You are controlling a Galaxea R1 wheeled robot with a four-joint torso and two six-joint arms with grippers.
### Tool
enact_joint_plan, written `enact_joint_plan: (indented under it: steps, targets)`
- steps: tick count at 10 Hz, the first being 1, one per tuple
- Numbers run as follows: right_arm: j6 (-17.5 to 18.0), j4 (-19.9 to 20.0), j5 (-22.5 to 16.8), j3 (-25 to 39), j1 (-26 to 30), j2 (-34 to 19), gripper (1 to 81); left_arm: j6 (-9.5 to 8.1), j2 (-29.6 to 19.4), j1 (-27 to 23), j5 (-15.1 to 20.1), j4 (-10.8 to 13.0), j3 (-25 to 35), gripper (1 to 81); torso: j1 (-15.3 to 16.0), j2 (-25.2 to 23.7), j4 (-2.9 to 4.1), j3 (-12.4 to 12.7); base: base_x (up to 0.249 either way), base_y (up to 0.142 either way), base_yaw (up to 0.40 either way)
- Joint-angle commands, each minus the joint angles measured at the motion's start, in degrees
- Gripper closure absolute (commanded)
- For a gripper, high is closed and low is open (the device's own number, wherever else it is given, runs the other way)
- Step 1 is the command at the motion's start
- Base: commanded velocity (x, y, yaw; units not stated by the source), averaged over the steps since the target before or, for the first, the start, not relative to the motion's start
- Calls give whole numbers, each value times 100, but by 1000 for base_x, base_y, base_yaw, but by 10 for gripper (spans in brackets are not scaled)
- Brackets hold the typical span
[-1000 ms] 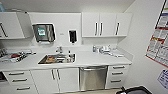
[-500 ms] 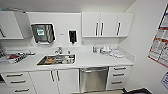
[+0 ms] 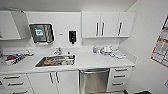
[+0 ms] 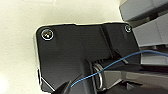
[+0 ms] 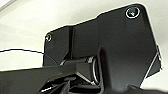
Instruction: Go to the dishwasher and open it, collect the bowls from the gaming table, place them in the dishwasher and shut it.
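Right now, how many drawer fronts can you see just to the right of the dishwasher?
3, stacked to the right of the dishwasher: top drawer, middle drawer and bottom drawer, each with a dark bar handle. The frame's lower edge could hide another below.

A thin blue cable (image 4: 117,62) crosses the robot's dark wrist plate (image 4: 75,55), with pale floor (image 4: 20,20) behind it.

White worktop (image 3: 90,61): steel sink (image 3: 55,60) sunk in left of centre, tap (image 3: 58,50) at back edge. Cluttered items (image 3: 13,58) at left end. Containers and white dishes (image 3: 107,50) near back-right corner.
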Motion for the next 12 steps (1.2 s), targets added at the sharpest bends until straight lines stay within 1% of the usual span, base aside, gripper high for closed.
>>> enact_joint_plan:
  steps: [1, 4, 9, 12]
  targets:
    - [-26, -11, -340, 55, 219, -47, 10, 3, -105, -218, 316, -16, 62, 10, 0, 0, 0, 0, 0, 0, 0]
    - [-17, -11, -331, 46, 219, -56, 10, 3, -97, -218, 316, -16, 62, 10, 0, 0, 0, 0, 0, 0, 0]
    - [-26, -11, -331, 46, 219, -56, 10, -6, -97, -218, 316, -16, 70, 10, -5, 0, 0, 0, 0, 73, 0]
    - [-26, -11, -331, 37, 219, -56, 10, -6, -97, -218, 316, -16, 70, 10, -7, -2, 0, 0, 51, 0, 0]
